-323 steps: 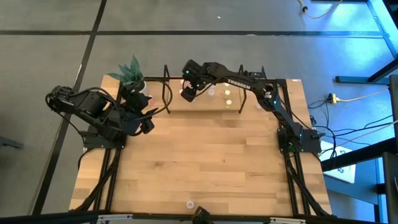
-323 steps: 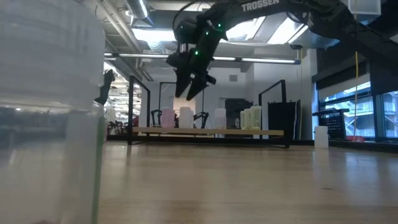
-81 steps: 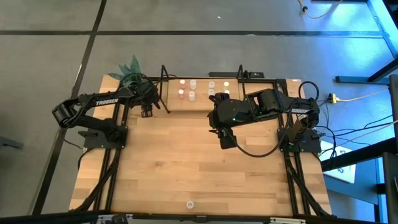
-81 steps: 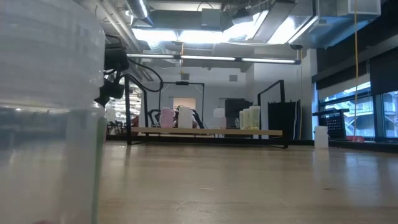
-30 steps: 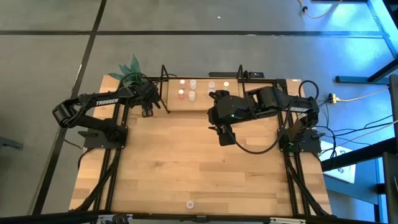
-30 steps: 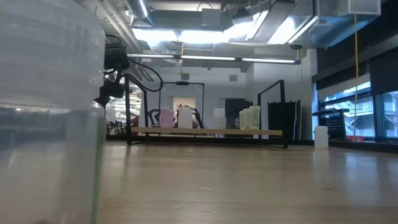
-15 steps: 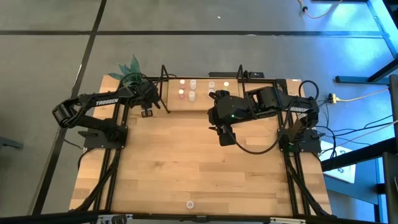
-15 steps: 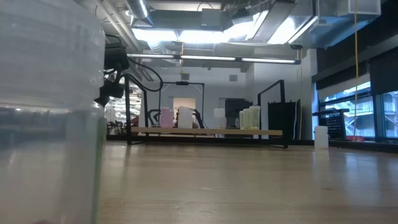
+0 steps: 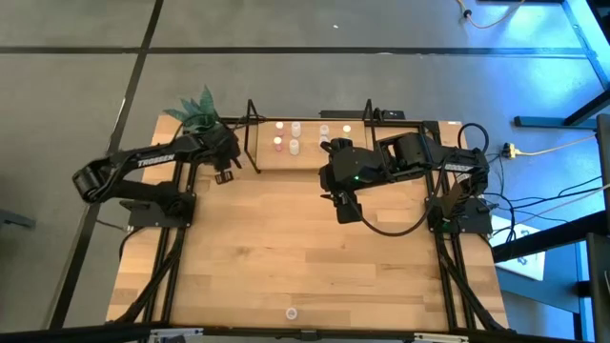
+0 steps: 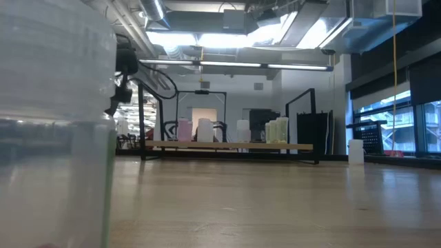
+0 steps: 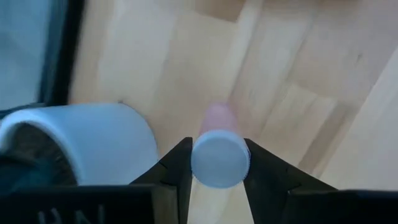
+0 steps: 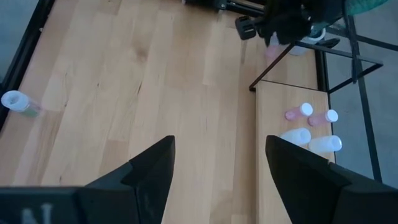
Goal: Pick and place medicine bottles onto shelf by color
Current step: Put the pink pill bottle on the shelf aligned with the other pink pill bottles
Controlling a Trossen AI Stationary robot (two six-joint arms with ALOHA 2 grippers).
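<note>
My left gripper (image 9: 224, 174) is at the far left of the table, by the shelf's left end, shut on a small pink bottle (image 11: 217, 124). It also shows in the right wrist view (image 12: 273, 28), with the pink bottle (image 12: 274, 47) under it. The light-wood shelf (image 9: 367, 157) stands along the far edge. Pink and white bottles (image 9: 286, 143) stand on its left part; they also show in the right wrist view (image 12: 309, 127). My right gripper (image 9: 345, 206) is open and empty over the table's middle, near the shelf's front. My left gripper pinches the pink bottle between its two fingers (image 11: 179, 167), which sit on opposite sides near its white end (image 11: 217, 158). The fingers come from above, pointing down. The bottle hangs below them, pink part downward, and seems clear of the table.
A white pot (image 11: 81, 143) with a green plant (image 9: 195, 110) stands at the far left corner, close to my left gripper. One loose bottle (image 9: 291, 312) stands near the table's near edge; it also shows in the right wrist view (image 12: 15, 101). The shelf has black upright rods (image 9: 250, 133).
My left arm has come down and shut on the pink bottle. My right gripper has moved up and back from the shelf.
</note>
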